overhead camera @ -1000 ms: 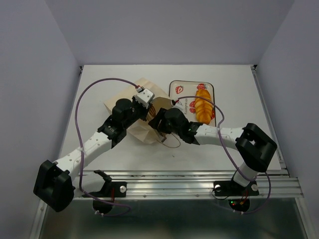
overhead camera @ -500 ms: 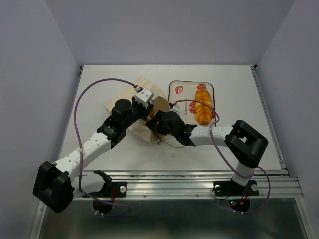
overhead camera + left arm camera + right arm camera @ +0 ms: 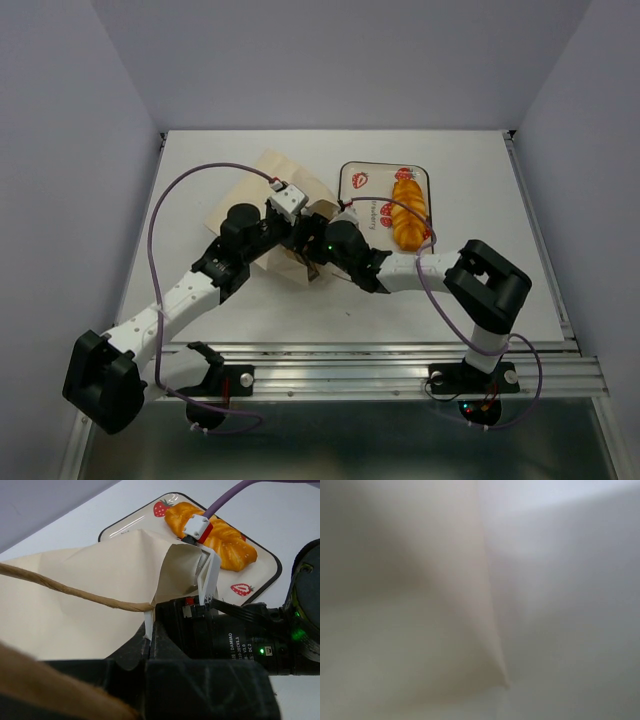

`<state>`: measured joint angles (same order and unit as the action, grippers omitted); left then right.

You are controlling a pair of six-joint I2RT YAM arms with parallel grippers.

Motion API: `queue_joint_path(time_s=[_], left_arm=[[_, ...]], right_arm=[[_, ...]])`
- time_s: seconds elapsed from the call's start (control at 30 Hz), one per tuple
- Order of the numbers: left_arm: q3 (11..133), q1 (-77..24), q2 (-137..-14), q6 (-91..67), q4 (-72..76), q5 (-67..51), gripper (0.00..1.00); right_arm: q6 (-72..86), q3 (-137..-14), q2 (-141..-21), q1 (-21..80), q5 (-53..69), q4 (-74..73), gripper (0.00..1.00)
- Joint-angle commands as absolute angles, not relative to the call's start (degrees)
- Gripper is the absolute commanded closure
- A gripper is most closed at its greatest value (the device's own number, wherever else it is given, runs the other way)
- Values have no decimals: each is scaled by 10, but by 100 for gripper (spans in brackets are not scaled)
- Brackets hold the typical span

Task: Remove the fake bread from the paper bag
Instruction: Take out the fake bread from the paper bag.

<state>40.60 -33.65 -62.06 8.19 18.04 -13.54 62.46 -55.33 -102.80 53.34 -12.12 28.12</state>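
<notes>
**K:** Top view first?

**M:** The paper bag (image 3: 255, 190) is held up at a tilt by its rim, mouth on the tray (image 3: 352, 172) side. The long loaf (image 3: 406, 208) already sits on the tray. The left arm (image 3: 190, 290) is at the bag's mouth. The right arm (image 3: 420, 268) noses in next to it, its tip hidden.

**K:** Which step?

**M:** I'd say reaching in for the next piece of fake bread. No croissant shows in any view, so presumably they're inside the bag.

**K:** Left wrist view?

**M:** It shows what the top view hides. The bag's rim is folded up around the right arm's wrist, and the cord handle (image 3: 65, 591) is strung across the paper. The loaf and tray sit just beyond. The left jaws are clenched, apparently on the bag's rim near the cord. The pinch itself shows near the middle of the frame, so that's my read.

**K:** Right wrist view?

**M:** Only blurred cream paper with one crease, so that camera is inside the bag. No bread and no fingers show. I can't tell whether the right jaws are released or clenched.

**K:** Next move?

**M:** Go deeper along the bag floor, close on a croissant rather than paper, then back out toward the tray while the left arm pins the mouth.
</notes>
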Motion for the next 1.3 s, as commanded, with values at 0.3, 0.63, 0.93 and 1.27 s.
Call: queue_joint_path(time_s=[0.3, 0.63, 0.93, 1.27], left_arm=[[383, -341, -564, 128, 203, -200, 100], [377, -340, -548, 148, 177, -253, 100], [367, -341, -530, 156, 175, -293, 100], [355, -342, -512, 179, 179, -317, 100]], right_arm=[[604, -488, -1020, 529, -59, 462, 32], [611, -441, -1001, 506, -42, 527, 29], [646, -442, -1023, 490, 32, 578, 29], [656, -481, -1033, 490, 25, 476, 28]])
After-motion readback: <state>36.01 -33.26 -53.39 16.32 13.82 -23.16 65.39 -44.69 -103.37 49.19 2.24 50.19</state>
